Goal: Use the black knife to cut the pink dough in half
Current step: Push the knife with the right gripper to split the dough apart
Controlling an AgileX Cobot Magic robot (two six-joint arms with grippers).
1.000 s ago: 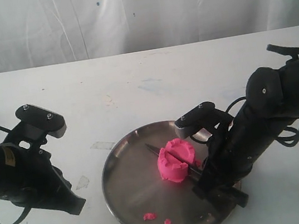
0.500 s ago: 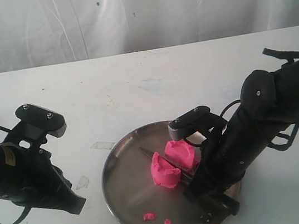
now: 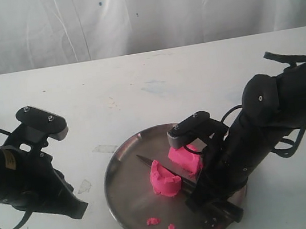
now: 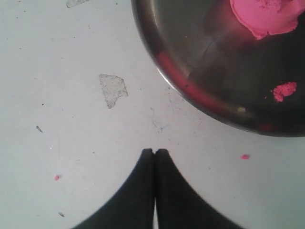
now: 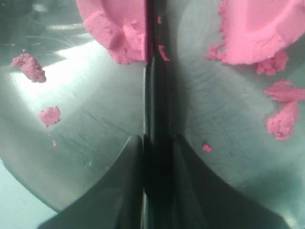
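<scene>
The pink dough lies in two halves on the round metal plate (image 3: 124, 191): one half (image 3: 164, 179) toward the left, the other (image 3: 184, 159) just behind it. In the right wrist view these halves (image 5: 119, 28) (image 5: 257, 28) sit on either side of the blade. The black knife (image 3: 146, 161) runs between them, its tip pointing to the back left. My right gripper (image 3: 194, 188) (image 5: 157, 140) is shut on the knife (image 5: 155, 90) at its handle, low over the plate. My left gripper (image 3: 78, 209) (image 4: 155, 152) is shut on nothing, over the bare table left of the plate.
Small pink crumbs (image 3: 153, 221) (image 5: 28, 67) lie on the plate's front part, more (image 5: 281, 119) beside the far half. Two clear scraps (image 3: 84, 186) (image 4: 113, 88) are stuck to the white table left of the plate rim (image 4: 190, 90). A white curtain hangs behind the table.
My right gripper has moved the knife leftward across the plate. The dough, first split but together, has come apart, and the left half has slid away from the other. The left arm has not moved.
</scene>
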